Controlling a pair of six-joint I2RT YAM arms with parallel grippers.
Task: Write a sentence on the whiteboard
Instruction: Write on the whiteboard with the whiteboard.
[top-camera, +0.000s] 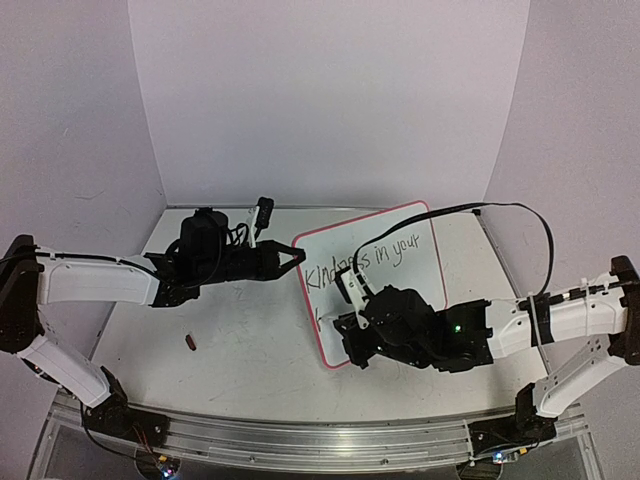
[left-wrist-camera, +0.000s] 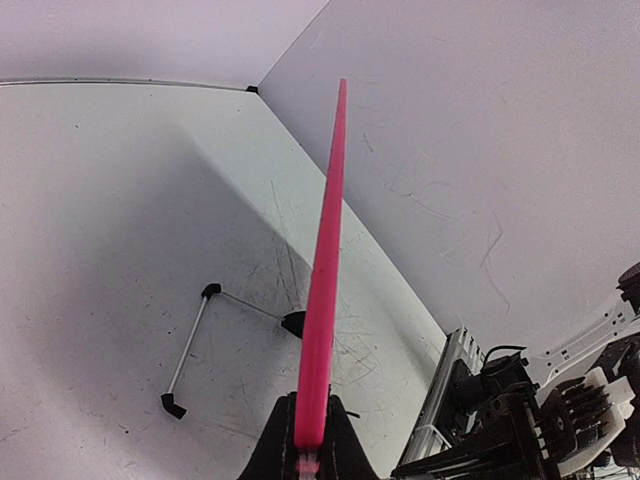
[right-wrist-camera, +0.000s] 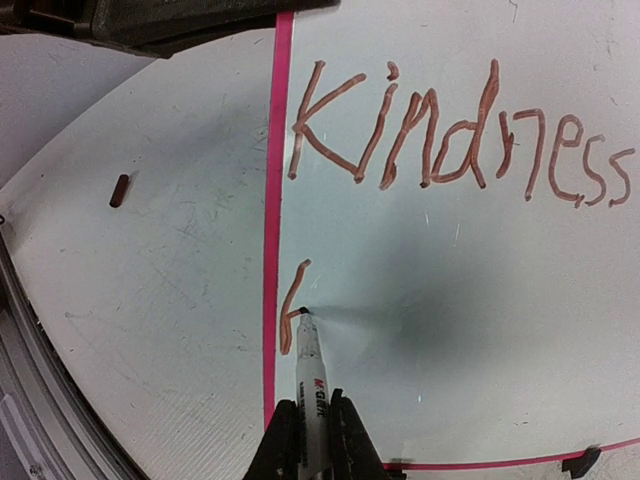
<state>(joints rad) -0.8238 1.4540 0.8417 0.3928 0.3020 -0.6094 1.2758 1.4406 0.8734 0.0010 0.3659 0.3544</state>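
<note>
Robot arms at work on a handwriting job: the whiteboard (top-camera: 415, 270) lies tilted on the scuffed table (top-camera: 230, 350), toward two o'clock from the table's middle, with the sentence (right-wrist-camera: 455, 140) so far reading "Kindness in your" across its top line. The left gripper (top-camera: 290, 258) is closed on the board's pink rim (left-wrist-camera: 325, 250) at the nine o'clock edge, pinning it in place. The right gripper (right-wrist-camera: 310, 430) is clamped round a marker (right-wrist-camera: 308, 370), whose tip touches the board near the seven o'clock corner, just inside the rim. One short dark stroke (right-wrist-camera: 290, 320) stands there, apparently the start of a letter, so the second line looks to have only just begun and the sentence is judged well along but unfinished. The next move would call for drawing the tip toward three o'clock to shape that letter, pressing lightly enough that the board does not slide, while the left arm's hold stays firm. A small dark cap (top-camera: 190, 342), probably the marker's, lies on the table well apart, at eight o'clock from the board.
</note>
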